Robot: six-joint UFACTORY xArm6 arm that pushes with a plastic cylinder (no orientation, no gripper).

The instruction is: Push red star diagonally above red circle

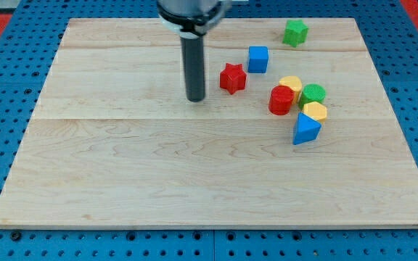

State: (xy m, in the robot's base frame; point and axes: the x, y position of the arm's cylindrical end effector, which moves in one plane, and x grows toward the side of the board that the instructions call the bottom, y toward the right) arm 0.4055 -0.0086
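Note:
The red star (232,77) lies on the wooden board (122,174), up and to the left of the red circle (281,100), with a clear gap between them. A blue cube (258,59) sits just right of and above the star. My tip (195,98) rests on the board to the left of the star and slightly lower, not touching it. The rod rises from the tip toward the view's top.
A yellow block (291,84), a green round block (313,93) and a second yellow block (314,111) cluster right of the red circle. A blue triangular block (305,130) lies just below them. A green block (294,32) sits near the top edge.

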